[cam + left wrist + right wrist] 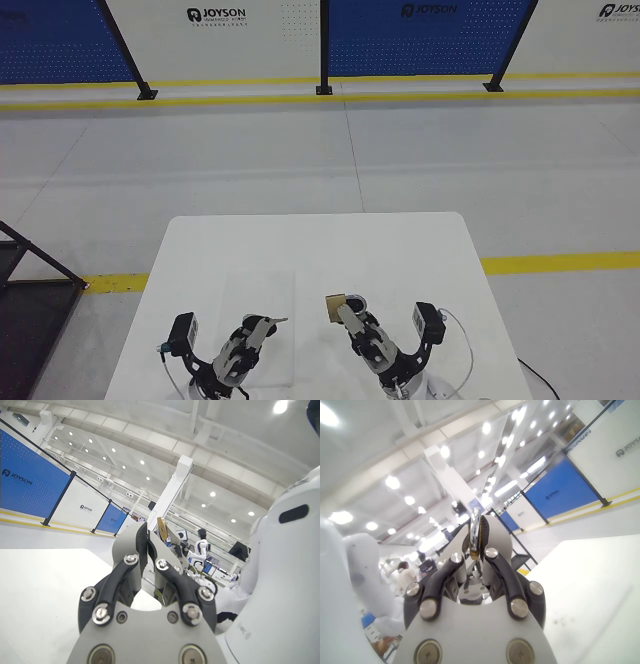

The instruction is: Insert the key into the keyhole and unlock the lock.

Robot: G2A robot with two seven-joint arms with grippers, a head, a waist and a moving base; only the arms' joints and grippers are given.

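Observation:
In the top view both arms sit at the near edge of the white table (300, 250). My left gripper (262, 325) is shut on a small silver key (274, 322) whose tip points toward the other arm. My right gripper (345, 312) is shut on a brass padlock (335, 306), held above the table. A gap separates key and padlock. In the left wrist view the left gripper (147, 536) has its pads pressed together, and the padlock (162, 530) shows just beyond them. In the right wrist view the right gripper (476, 530) clamps the padlock (474, 535), silver shackle outward.
A thin clear sheet (258, 300) lies flat on the table under the left arm. A black metal frame (30, 270) stands off the table's left side. Blue and white barrier panels (420, 40) line the far floor.

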